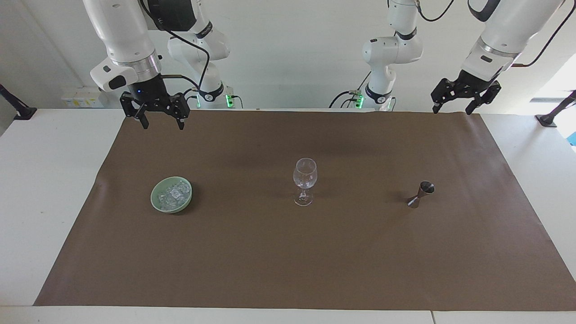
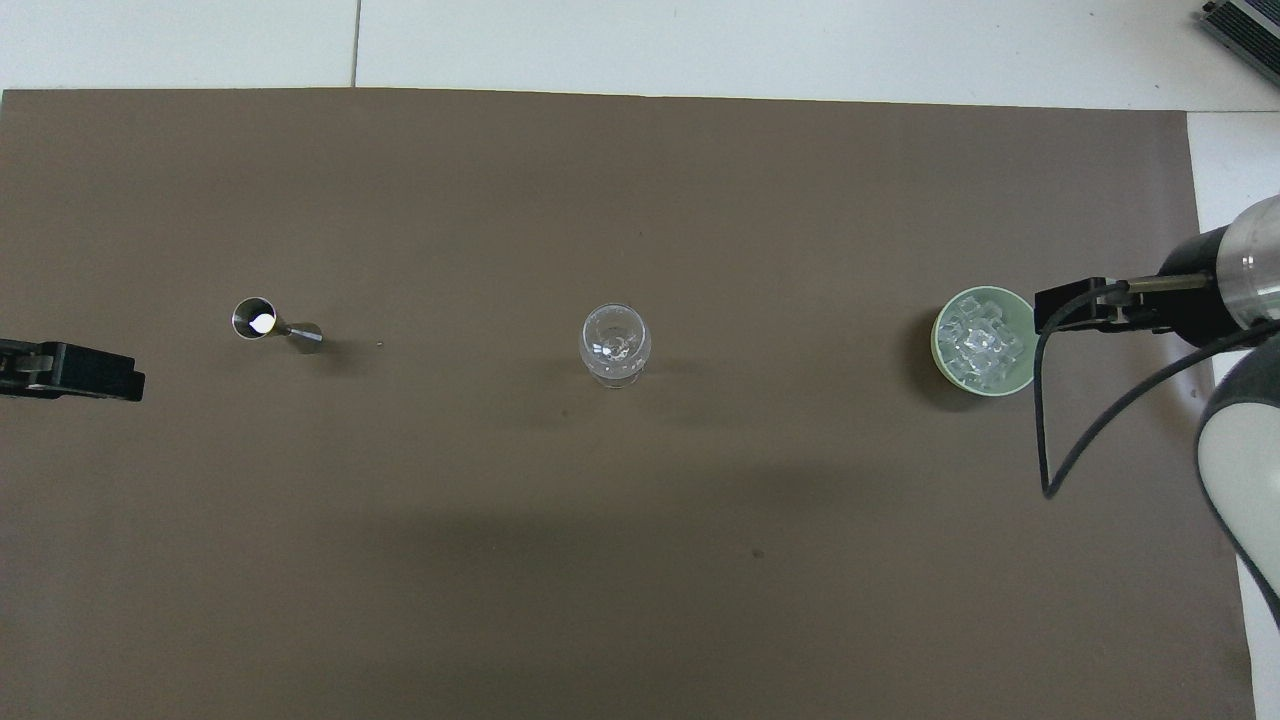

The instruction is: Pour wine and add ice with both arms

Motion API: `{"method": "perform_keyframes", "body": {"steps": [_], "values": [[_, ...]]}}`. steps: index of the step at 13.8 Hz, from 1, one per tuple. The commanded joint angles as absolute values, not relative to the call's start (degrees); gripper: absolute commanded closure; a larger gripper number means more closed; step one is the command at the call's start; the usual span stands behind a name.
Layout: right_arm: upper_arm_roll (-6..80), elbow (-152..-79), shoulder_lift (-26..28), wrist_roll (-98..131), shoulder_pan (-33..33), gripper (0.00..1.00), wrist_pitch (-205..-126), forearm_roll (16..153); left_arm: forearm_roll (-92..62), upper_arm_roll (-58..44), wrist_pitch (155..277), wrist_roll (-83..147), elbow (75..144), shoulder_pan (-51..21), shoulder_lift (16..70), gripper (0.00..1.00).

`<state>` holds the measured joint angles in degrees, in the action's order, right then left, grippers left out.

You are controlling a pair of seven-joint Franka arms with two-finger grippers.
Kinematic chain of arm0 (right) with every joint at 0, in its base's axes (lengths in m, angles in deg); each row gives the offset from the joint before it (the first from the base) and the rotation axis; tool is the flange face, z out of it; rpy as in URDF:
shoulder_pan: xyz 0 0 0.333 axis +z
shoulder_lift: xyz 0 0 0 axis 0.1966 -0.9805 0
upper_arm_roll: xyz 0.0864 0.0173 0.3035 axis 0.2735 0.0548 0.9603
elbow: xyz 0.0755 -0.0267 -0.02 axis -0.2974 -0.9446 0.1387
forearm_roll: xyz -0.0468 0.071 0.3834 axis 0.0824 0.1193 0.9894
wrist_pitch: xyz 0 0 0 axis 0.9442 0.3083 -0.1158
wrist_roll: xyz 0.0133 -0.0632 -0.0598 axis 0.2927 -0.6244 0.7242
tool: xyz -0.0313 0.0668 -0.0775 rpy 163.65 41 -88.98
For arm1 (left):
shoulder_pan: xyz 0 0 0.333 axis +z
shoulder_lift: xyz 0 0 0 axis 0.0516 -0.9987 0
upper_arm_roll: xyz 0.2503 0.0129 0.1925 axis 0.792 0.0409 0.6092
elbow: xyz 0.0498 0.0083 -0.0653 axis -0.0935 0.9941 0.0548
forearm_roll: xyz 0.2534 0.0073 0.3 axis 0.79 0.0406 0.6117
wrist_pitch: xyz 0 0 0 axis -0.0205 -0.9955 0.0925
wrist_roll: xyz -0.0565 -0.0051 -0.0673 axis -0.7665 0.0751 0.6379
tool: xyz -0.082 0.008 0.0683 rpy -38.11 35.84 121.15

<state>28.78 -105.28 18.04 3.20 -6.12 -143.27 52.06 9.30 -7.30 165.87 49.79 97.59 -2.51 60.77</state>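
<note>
A clear stemmed wine glass [image 1: 304,180] [image 2: 614,345] stands upright mid-mat. Toward the right arm's end sits a pale green bowl [image 1: 155,200] [image 2: 937,340] heaped with ice [image 1: 174,193] [image 2: 985,345]. A small metal jigger [image 1: 421,193] [image 2: 275,323] stands toward the left arm's end; I cannot tell whether it holds wine. My right gripper [image 1: 163,123] [image 2: 1085,305] hangs open and empty over the mat's bowl end, high above the table. My left gripper [image 1: 451,110] [image 2: 70,370] hangs open and empty over the mat's jigger end.
A brown paper mat [image 1: 288,270] covers most of the white table [image 1: 45,180]. Bowl, glass and jigger stand in one row across it, well apart. A black cable [image 2: 1045,420] loops down from the right arm's wrist.
</note>
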Motion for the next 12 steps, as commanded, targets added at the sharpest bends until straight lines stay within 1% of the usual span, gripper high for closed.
{"method": "perform_keyframes", "body": {"steps": [1, 5, 7, 12], "values": [[28.7, -105.8, 18.7, 2.9, -6.1, 0.00, -142.8, 52.4, 9.6, -7.4, 167.7, 50.0, 99.4, -2.8, 62.2, 0.00], [28.7, -105.8, 18.7, 2.9, -6.1, 0.00, -142.8, 52.4, 9.5, -7.3, 168.6, 49.8, 99.8, -3.4, 62.3, 0.00], [28.7, -105.8, 18.7, 2.9, -6.1, 0.00, -142.8, 52.4, 9.5, -7.3, 170.5, 49.4, 102.4, -3.5, 63.5, 0.00], [28.7, -105.8, 18.7, 2.9, -6.1, 0.00, -142.8, 52.3, 7.8, -7.2, 168.3, 47.3, 102.1, -3.0, 62.9, 0.00]]}}
